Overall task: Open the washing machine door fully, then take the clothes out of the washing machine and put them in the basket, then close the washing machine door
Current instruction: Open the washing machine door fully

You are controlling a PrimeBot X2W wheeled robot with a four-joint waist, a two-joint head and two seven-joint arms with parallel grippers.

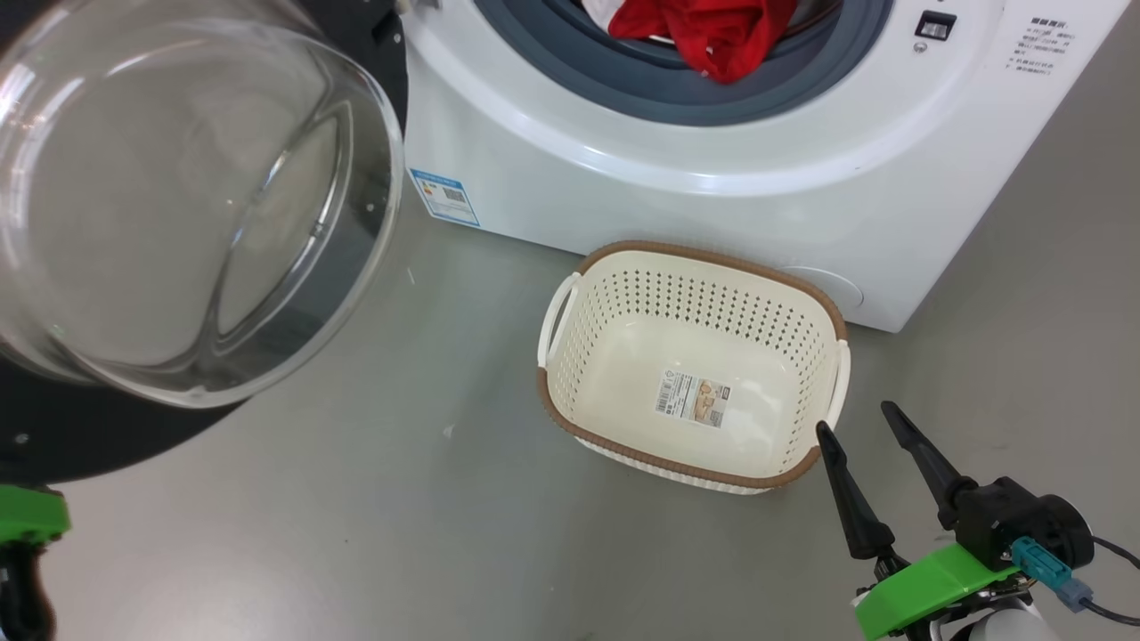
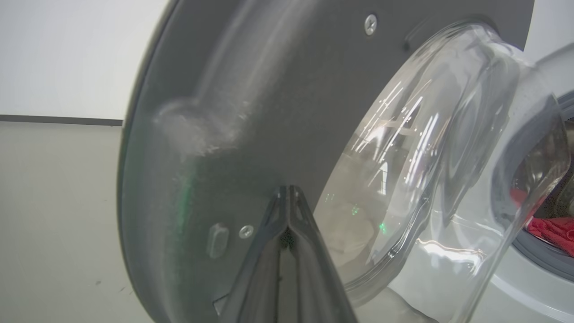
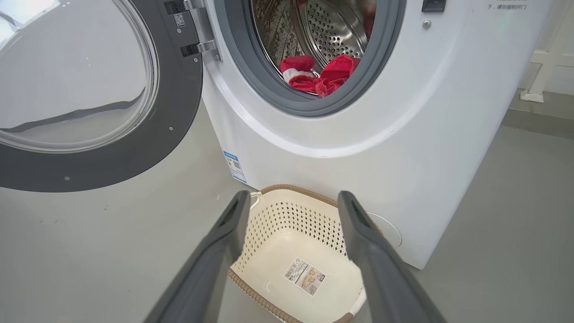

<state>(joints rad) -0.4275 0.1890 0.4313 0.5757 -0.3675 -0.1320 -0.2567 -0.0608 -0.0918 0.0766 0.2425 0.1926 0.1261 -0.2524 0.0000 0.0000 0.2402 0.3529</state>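
The washing machine door [image 1: 178, 205] stands swung open at the left, its glass bowl bulging toward me. In the left wrist view my left gripper [image 2: 289, 190] is shut and empty, its tips right at the door's dark inner rim [image 2: 269, 89]. The red clothes [image 1: 712, 36] lie in the mouth of the washing machine [image 1: 712, 178], over the grey gasket. The cream basket [image 1: 695, 365] stands empty on the floor before the machine. My right gripper [image 1: 853, 418] is open just right of the basket's near rim. In the right wrist view, the open fingers [image 3: 224, 242] frame the basket [image 3: 287, 251], with the clothes [image 3: 332, 76] above.
Grey floor [image 1: 401, 499] spreads around the basket and under the door. The door's hinge [image 3: 197, 45] sits on the machine's left side. A blue label [image 1: 443, 196] marks the washer's lower front. My left arm's green wrist mount [image 1: 27, 516] shows at the lower left.
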